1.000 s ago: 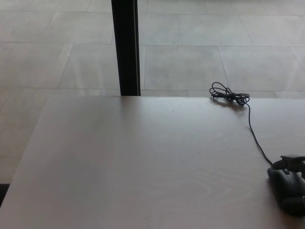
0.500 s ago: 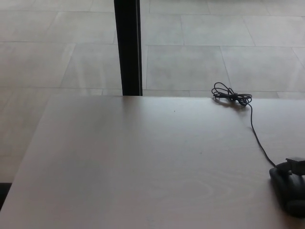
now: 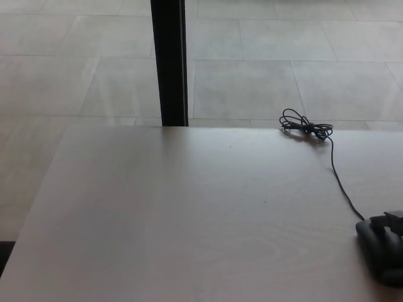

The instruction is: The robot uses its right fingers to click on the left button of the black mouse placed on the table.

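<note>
The black mouse (image 3: 378,253) lies on the pale table (image 3: 189,220) at the far right, cut off by the picture's edge. Its thin cable (image 3: 340,179) runs back to a coiled bundle (image 3: 305,126) near the table's far edge. A small black part of my right hand (image 3: 390,221) shows at the right edge, right over the mouse's front end. Too little of it is visible to tell how the hand stands or whether it touches the mouse. My left hand is out of the picture.
A black upright post (image 3: 169,63) stands just behind the table's far edge, left of centre. Beyond it lies a floor of large grey tiles (image 3: 252,82). The table's left edge runs diagonally at the lower left.
The whole picture shifted slightly since one second ago, so the camera moved. The black hand part over the mouse's front sits a little lower and further right than half a second ago.
</note>
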Available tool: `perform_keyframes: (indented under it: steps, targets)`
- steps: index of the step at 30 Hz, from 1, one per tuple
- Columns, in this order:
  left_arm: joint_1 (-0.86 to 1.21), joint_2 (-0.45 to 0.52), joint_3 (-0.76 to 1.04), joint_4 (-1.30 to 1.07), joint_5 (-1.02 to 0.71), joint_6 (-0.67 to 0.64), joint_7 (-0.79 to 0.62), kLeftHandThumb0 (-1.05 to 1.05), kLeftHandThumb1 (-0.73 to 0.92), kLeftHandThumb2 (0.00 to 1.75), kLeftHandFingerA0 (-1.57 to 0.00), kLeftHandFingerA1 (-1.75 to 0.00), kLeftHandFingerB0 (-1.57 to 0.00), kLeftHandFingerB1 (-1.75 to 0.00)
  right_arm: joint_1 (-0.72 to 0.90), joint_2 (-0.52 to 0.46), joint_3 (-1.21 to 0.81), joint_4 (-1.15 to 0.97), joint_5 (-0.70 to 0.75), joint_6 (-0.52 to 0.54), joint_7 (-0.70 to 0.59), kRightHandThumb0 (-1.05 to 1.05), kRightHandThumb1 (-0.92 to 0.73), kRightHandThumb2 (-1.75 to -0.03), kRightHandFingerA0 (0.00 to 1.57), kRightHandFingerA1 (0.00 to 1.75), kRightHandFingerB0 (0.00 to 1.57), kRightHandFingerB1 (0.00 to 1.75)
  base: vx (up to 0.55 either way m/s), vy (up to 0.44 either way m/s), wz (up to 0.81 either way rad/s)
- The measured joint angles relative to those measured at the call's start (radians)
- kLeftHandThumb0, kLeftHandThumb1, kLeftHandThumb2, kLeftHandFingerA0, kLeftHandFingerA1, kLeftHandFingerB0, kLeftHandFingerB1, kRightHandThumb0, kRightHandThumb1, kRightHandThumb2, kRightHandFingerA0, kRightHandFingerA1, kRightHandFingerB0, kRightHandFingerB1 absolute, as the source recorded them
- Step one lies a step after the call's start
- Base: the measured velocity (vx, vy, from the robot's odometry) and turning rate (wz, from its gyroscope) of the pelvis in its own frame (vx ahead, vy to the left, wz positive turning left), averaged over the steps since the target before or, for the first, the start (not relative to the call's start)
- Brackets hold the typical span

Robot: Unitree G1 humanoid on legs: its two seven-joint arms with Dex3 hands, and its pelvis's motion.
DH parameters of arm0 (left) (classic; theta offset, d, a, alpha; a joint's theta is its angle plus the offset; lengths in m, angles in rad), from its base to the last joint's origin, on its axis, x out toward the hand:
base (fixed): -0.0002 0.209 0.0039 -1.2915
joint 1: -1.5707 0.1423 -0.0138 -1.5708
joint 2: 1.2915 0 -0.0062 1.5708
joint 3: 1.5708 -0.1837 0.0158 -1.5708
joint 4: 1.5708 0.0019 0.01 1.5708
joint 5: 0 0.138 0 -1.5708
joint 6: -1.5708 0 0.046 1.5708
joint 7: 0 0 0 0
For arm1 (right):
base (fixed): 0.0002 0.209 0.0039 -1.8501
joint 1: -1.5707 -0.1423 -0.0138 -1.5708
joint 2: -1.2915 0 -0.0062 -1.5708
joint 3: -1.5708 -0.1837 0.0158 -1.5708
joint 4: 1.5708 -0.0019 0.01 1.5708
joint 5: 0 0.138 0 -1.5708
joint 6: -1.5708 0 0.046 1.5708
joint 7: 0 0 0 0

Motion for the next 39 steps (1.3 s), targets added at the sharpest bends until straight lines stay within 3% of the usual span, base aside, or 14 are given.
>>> perform_keyframes:
  steps: [3, 4, 8, 9, 10, 15, 17, 21, 22, 23, 26, 28, 34, 39]
  targets:
    - [-0.003, 0.0, -0.003, 0.0, 0.0, 0.0, 0.002, -0.7, 0.69, 0.6, -0.78, -0.6, -0.64, -0.54, 0.004, 0.0, 0.011, -0.029, -0.004, 0.019, 0.013, -0.65, -0.85, -0.65, 0.33, 0.43, 0.38, 0.35, 0.0, 0.0, 0.0]
    - [-0.004, 0.0, -0.005, -0.001, 0.0, -0.001, 0.002, -0.71, 0.68, 0.61, -0.77, -0.6, -0.64, -0.53, 0.005, 0.0, 0.016, -0.038, -0.007, 0.025, 0.015, -0.71, -0.71, -1.06, 0.26, 0.53, 0.33, 0.51, 0.0, 0.0, 0.0]
    - [-0.007, 0.0, -0.006, -0.001, -0.001, -0.006, 0.002, -0.7, 0.66, 0.6, -0.73, -0.59, -0.61, -0.51, 0.009, 0.0, 0.033, -0.054, -0.02, 0.034, 0.017, -0.71, -0.71, -1.06, 0.25, 0.53, 0.34, 0.52, 0.0, 0.0, 0.0]
    - [-0.008, 0.0, -0.002, -0.001, -0.003, -0.006, 0.002, -0.7, 0.67, 0.61, -0.72, -0.59, -0.61, -0.52, 0.009, -0.001, 0.037, -0.054, -0.022, 0.035, 0.017, -0.67, -0.86, -0.66, 0.32, 0.45, 0.39, 0.37, 0.0, 0.0, 0.0]
    - [-0.008, 0.0, 0.001, 0.0, -0.004, -0.006, 0.002, -0.71, 0.67, 0.6, -0.71, -0.59, -0.6, -0.52, 0.009, -0.002, 0.039, -0.054, -0.024, 0.036, 0.016, -0.71, -0.71, -1.07, 0.24, 0.53, 0.34, 0.52, 0.0, 0.0, 0.0]
    - [-0.008, 0.0, -0.007, -0.001, -0.007, -0.01, 0.004, -0.71, 0.68, 0.61, -0.75, -0.59, -0.62, -0.52, 0.005, -0.011, 0.052, -0.053, -0.036, 0.037, 0.01, -0.71, -0.71, -1.06, 0.26, 0.54, 0.35, 0.53, 0.0, 0.0, 0.0]
    - [-0.007, 0.0, -0.009, -0.001, -0.008, -0.011, 0.005, -0.72, 0.65, 0.6, -0.74, -0.6, -0.62, -0.53, 0.005, -0.012, 0.054, -0.05, -0.04, 0.037, 0.003, -0.66, -0.82, -0.65, 0.35, 0.46, 0.41, 0.39, 0.0, 0.0, 0.0]
    - [-0.009, 0.0, -0.003, 0.0, -0.013, -0.012, 0.004, -0.69, 0.69, 0.6, -0.74, -0.59, -0.58, -0.5, 0.009, -0.013, 0.053, -0.042, -0.043, 0.037, -0.014, -0.64, -0.82, -0.64, 0.35, 0.46, 0.41, 0.39, 0.0, 0.0, 0.0]
    - [-0.009, 0.0, -0.003, 0.0, -0.014, -0.012, 0.003, -0.7, 0.68, 0.61, -0.72, -0.6, -0.6, -0.52, 0.01, -0.014, 0.053, -0.042, -0.044, 0.038, -0.017, -0.63, -0.65, -1.04, 0.3, 0.56, 0.35, 0.54, 0.0, 0.0, 0.0]
    - [-0.009, 0.0, -0.003, 0.0, -0.015, -0.012, 0.003, -0.71, 0.69, 0.61, -0.73, -0.58, -0.61, -0.52, 0.011, -0.015, 0.053, -0.037, -0.047, 0.038, -0.025, -0.66, -0.81, -0.64, 0.39, 0.47, 0.45, 0.41, 0.0, 0.0, 0.0]
    - [-0.009, 0.0, -0.008, 0.001, -0.014, -0.012, 0.003, -0.71, 0.69, 0.61, -0.73, -0.57, -0.6, -0.52, 0.019, -0.016, 0.053, -0.024, -0.055, 0.036, -0.057, -0.67, -0.81, -0.64, 0.36, 0.47, 0.45, 0.42, 0.0, 0.0, 0.0]
    - [-0.01, 0.0, -0.01, 0.001, -0.014, -0.012, 0.003, -0.7, 0.7, 0.6, -0.71, -0.6, -0.59, -0.53, 0.023, -0.016, 0.053, -0.022, -0.058, 0.036, -0.068, -0.71, -0.68, -1.05, 0.25, 0.54, 0.38, 0.55, 0.0, 0.0, 0.0]
    - [-0.017, 0.0, -0.003, 0.001, -0.019, -0.013, 0.002, -0.7, 0.69, 0.61, -0.77, -0.6, -0.63, -0.53, 0.032, -0.015, 0.061, -0.025, -0.064, 0.047, -0.09, -0.71, -0.7, -1.08, 0.19, 0.51, 0.39, 0.55, 0.0, 0.0, 0.0]
    - [-0.026, 0.001, -0.002, -0.002, -0.024, -0.013, 0.002, -0.73, 0.69, 0.61, -0.7, -0.57, -0.56, -0.49, 0.033, -0.015, 0.084, -0.033, -0.069, 0.065, -0.091, -0.7, -0.84, -0.65, 0.29, 0.46, 0.44, 0.38, 0.0, 0.0, 0.0]
